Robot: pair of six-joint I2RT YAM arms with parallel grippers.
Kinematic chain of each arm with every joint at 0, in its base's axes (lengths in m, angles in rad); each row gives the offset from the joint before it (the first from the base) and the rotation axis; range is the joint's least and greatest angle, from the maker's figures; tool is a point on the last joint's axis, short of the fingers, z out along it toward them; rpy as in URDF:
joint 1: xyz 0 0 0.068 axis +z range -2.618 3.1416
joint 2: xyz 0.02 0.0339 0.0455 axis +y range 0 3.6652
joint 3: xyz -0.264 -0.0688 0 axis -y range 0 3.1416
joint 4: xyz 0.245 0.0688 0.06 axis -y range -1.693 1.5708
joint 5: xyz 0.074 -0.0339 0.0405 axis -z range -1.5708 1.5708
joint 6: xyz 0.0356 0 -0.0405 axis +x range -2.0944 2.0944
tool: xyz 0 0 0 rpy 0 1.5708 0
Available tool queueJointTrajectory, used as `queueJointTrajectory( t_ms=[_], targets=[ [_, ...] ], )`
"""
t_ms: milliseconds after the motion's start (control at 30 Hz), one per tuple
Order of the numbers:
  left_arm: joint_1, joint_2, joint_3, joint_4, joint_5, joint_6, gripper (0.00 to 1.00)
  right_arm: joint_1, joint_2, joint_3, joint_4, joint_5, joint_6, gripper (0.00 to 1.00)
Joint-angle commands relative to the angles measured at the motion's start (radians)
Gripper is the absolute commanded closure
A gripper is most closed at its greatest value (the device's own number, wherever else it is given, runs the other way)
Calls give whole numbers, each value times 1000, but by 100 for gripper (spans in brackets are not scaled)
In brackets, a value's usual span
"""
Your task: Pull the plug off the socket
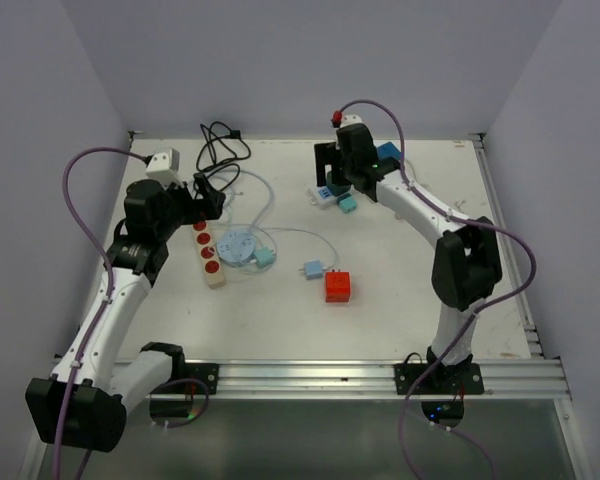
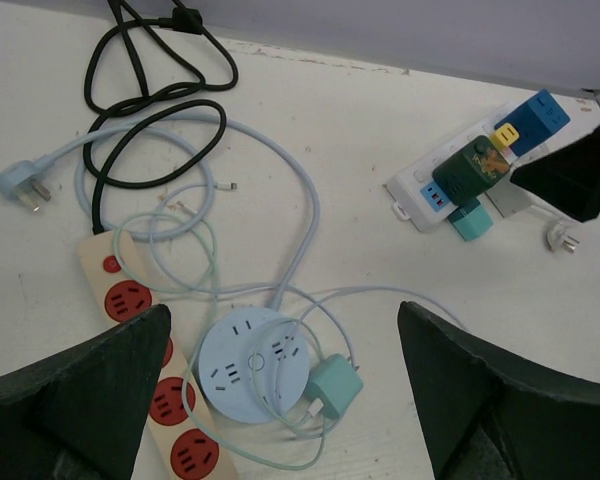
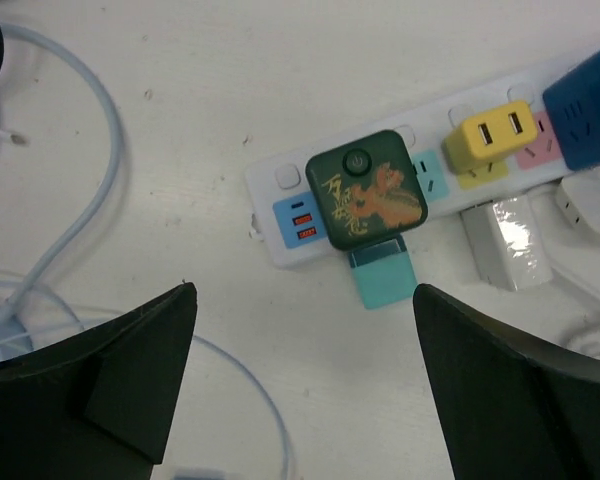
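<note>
Progress: none yet. The dark green plug (image 3: pixel 365 190) sits seated in the white power strip (image 3: pixel 263 205) near the far edge of the tabletop, right of its middle. The right gripper (image 3: pixel 302 300) hangs above it, fingers spread wide, holding nothing. The left gripper (image 2: pixel 280 320), likewise spread and empty, hovers toward the left edge. Closing on the plug and pulling it free are left to do.

Robotics lab cell: blank pale walls (image 1: pixel 300 60), white table (image 1: pixel 400 300), aluminium rail (image 1: pixel 310 378), left arm (image 1: pixel 115 300), right arm (image 1: pixel 420 210).
</note>
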Motion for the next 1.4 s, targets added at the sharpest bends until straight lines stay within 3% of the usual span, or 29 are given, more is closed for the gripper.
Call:
queueJointTrajectory(
  t_ms=[0, 267, 500, 567, 633, 667, 700, 767, 867, 1100, 1200, 1367],
  targets=[
    [-22, -24, -7, 42, -13, 39, 1, -6, 90, 178, -81, 74, -110, 6],
    [-40, -39, -9, 43, 10, 36, 1, -20, 365, 439, -181, 95, -175, 6],
    [-40, -27, -9, 42, 36, 33, 0, -46, 451, 466, -190, 47, -181, 9],
    [-40, -24, -7, 43, 43, 33, 0, -46, 456, 450, -173, 16, -178, 15],
    [-40, -24, -4, 40, 33, 36, 0, -46, 464, 449, -173, -3, -178, 35],
    [-40, -24, -7, 39, 29, 37, 0, -46, 457, 435, -167, -9, -176, 54],
    [-40, -25, -5, 39, 26, 37, 1, -47, 436, 424, -164, -10, -175, 63],
    [-40, -27, -7, 42, 23, 40, 1, -46, 398, 377, -142, -23, -173, 81],
    [-40, -25, -12, 62, 41, 31, 1, -44, 287, 276, -100, -74, -166, 98],
    [-56, 24, -74, 207, 196, -146, 1, -46, 2, -59, 97, -234, -82, 100],
    [-157, 77, -90, 344, 181, -176, 0, -44, -82, -174, 201, -303, -20, 100],
    [-299, 238, -77, 425, 173, -239, 0, -44, -167, -332, 354, -348, 84, 100]
  ],
)
